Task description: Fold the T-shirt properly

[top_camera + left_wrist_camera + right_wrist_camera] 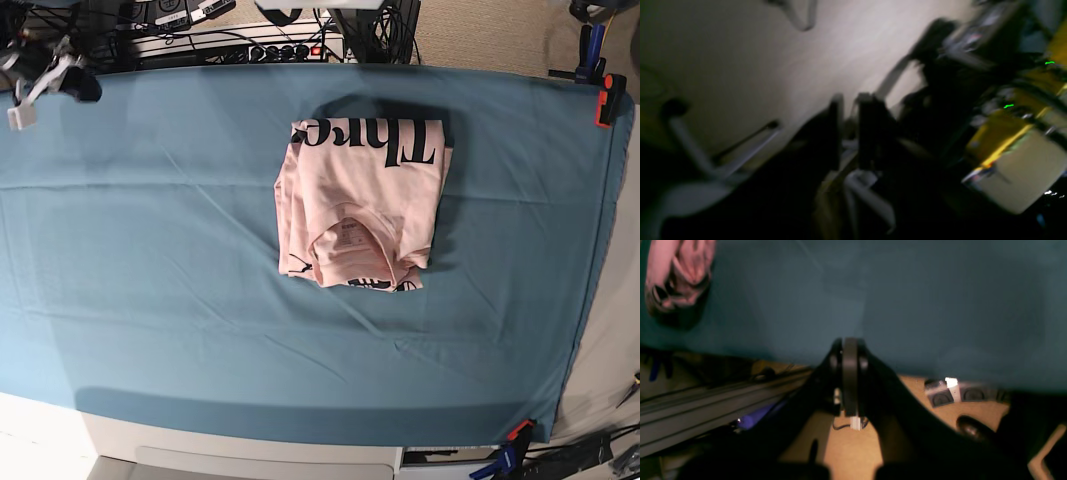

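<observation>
On the table (120, 300), draped in a teal cloth (150, 200), nothing lies at the left side of the base view, and only the right gripper reaches into that picture, at its top-left corner. Sliding across toward the middle, we find the T-shirt (360, 200), pale pink, sitting as a compact rectangle slightly toward the far edge, black lettering showing along its far end and the neck label peeking out near the collar on the near side. It looks folded already, layers stacked and edges roughly square, though the near hem is a bit ragged with some black print poking out. From the right wrist view, the right gripper (850, 350) hangs out past the table's edge with the wooden floor beneath it, its jaws pressed together on nothing, and the T-shirt (676, 273) is well apart, up in the far left corner of that view. Over in the left wrist view things are dark and smeared; the left gripper (848, 113) points out at pale floor and a cluttered bench, jaws with only a thin gap showing and nothing between them. My read: the folding is essentially done and both arms are clear but still moving. Anything further would be a small tidy of that near hem, calling for a careful reach back in.
</observation>
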Available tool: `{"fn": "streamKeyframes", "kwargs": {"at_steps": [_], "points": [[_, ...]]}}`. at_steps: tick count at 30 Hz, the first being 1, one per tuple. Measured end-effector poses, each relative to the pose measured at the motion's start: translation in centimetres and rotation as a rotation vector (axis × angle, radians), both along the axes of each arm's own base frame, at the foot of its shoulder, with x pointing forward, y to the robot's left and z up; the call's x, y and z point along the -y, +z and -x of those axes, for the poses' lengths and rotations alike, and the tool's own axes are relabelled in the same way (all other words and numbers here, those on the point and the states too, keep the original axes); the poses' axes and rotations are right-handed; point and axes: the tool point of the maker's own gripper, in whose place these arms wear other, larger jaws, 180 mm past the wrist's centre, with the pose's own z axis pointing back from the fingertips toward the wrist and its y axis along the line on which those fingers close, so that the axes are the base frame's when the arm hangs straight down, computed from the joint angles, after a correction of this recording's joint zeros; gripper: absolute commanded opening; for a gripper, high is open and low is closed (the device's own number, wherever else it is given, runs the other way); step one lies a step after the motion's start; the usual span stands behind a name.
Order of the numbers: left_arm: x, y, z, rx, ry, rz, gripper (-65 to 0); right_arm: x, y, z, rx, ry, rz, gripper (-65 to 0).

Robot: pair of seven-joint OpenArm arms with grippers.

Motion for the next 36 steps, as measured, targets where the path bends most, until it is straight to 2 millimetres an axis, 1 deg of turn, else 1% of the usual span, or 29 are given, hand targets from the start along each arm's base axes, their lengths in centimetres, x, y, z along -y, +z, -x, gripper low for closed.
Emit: {"fn": "streamKeyframes", "kwargs": {"at_steps": [3, 4, 7, 10, 12, 14, 15, 16, 17, 19, 20, 22, 24, 26, 28, 30, 32, 34, 36], "points": [[0.4, -1.0, 0.4, -0.012, 0.019, 0.013, -57.7, -0.9, -1.7, 3.5, -0.096, -0.026, -0.022, -65.0], [0.5, -1.3, 0.2, -0.016, 0.021, 0.024, -57.7, -1.2, -2.1, 4.3, -0.115, -0.035, -0.03, -65.0], [0.9, -2.1, -0.2, -0.033, 0.036, 0.064, -57.7, -2.0, -3.0, 5.8, -0.149, -0.062, -0.047, -65.0], [0.7, -3.3, -0.5, -0.037, 0.047, 0.07, -57.7, -1.9, -4.8, 8.0, -0.229, -0.096, -0.037, -65.0], [0.6, -4.3, -0.8, -0.035, 0.074, 0.075, -57.7, -1.6, -7.0, 10.5, -0.34, -0.119, -0.041, -65.0], [0.6, -5.3, -1.3, -0.03, 0.125, 0.082, -57.7, -1.5, -9.8, 14.0, -0.482, -0.13, -0.035, -65.0], [0.5, -5.9, -1.5, -0.029, 0.151, 0.083, -57.7, -1.1, -11.4, 15.3, -0.524, -0.153, -0.011, -65.0], [0.3, -6.6, -1.8, -0.024, 0.176, 0.078, -57.7, -0.8, -12.9, 16.3, -0.548, -0.18, 0.011, -65.0], [-0.1, -7.4, -2.1, -0.014, 0.195, 0.068, -57.7, -0.9, -14.5, 17.5, -0.578, -0.194, 0.02, -65.0], [-1.0, -9.4, -3.1, 0.026, 0.219, 0.032, -57.7, -1.5, -17.7, 19.4, -0.63, -0.206, 0.04, -65.0], [-1.0, -10.4, -3.9, 0.059, 0.252, 0.029, -57.7, -2.2, -19.2, 19.9, -0.643, -0.205, 0.04, -65.0], [-0.7, -12.3, -5.6, 0.133, 0.35, 0.037, -57.7, -3.8, -21.9, 20.1, -0.643, -0.183, 0.04, -65.0], [-0.9, -14.3, -6.8, 0.201, 0.425, 0.011, -57.7, -5.3, -24.3, 19.3, -0.621, -0.133, 0.053, -65.0], [-2.0, -16.6, -7.2, 0.244, 0.471, -0.059, -57.7, -6.7, -26.0, 17.0, -0.534, -0.077, 0.066, -65.0], [-3.6, -18.9, -7.4, 0.273, 0.514, -0.159, -57.7, -7.9, -27.2, 14.9, -0.482, 0.003, 0.083, -65.0], [-4.8, -21.0, -8.2, 0.294, 0.592, -0.27, -57.7, -7.5, -28.7, 14.0, -0.523, 0.068, 0.203, -65.0], [-5.2, -22.9, -8.8, 0.29, 0.656, -0.365, -57.7, -7.2, -29.5, 12.5, -0.537, 0.072, 0.289, -65.0], [-4.7, -24.3, -9.1, 0.271, 0.705, -0.436, -57.7, -7.0, -30.0, 10.8, -0.527, 0.046, 0.357, -65.0], [-3.6, -25.2, -9.6, 0.274, 0.741, -0.455, -57.7, -7.3, -30.3, 9.4, -0.509, 0.022, 0.388, -65.0]]}}
